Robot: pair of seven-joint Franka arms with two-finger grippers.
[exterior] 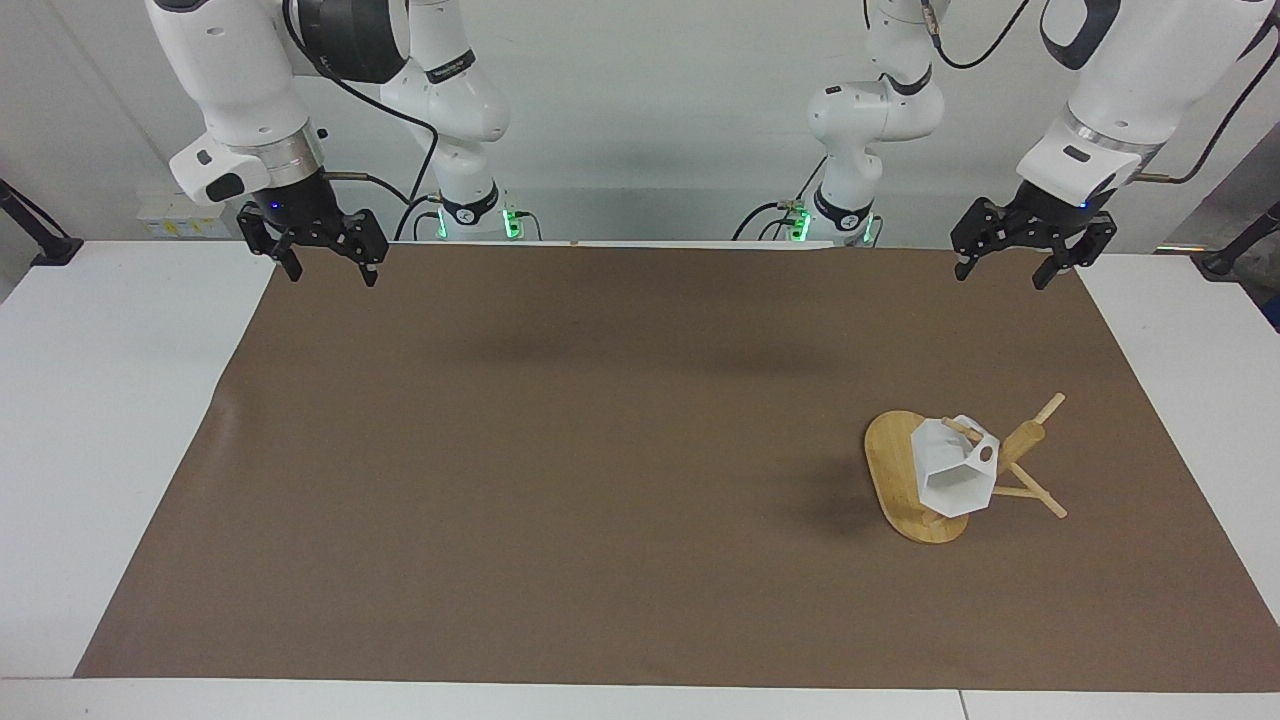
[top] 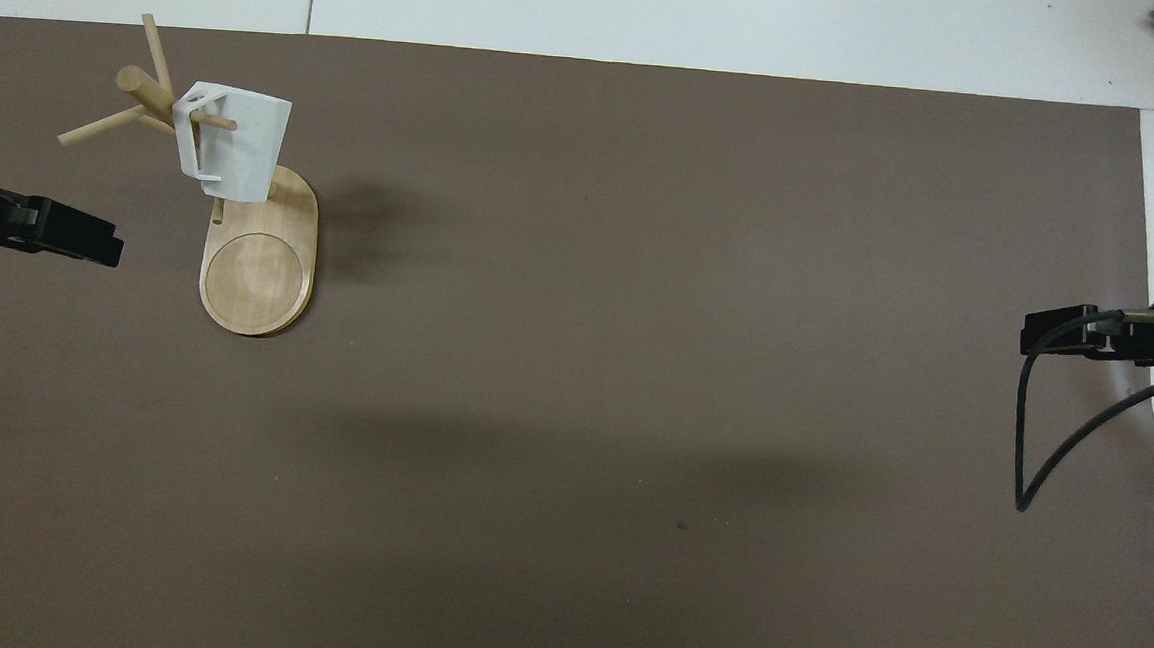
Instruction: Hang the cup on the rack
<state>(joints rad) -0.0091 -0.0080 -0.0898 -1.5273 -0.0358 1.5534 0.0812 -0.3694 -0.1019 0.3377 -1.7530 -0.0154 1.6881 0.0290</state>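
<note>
A: Where's the cup [exterior: 955, 478]?

B: Lower right of the facing view, hung by its handle on a peg of the rack [exterior: 905, 487], clear of the base. Its long axis tilts, rim toward the table's middle.

A: Grippers?

B: Left gripper [exterior: 1018, 258] upper right, right gripper [exterior: 322, 259] upper left; both empty, fingers apart, parked over the mat's [exterior: 560, 450] corners, probably because the job looks done.

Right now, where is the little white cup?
The small white faceted cup hangs by its handle on a peg of the light bamboo rack, toward the left arm's end of the brown mat.
</note>
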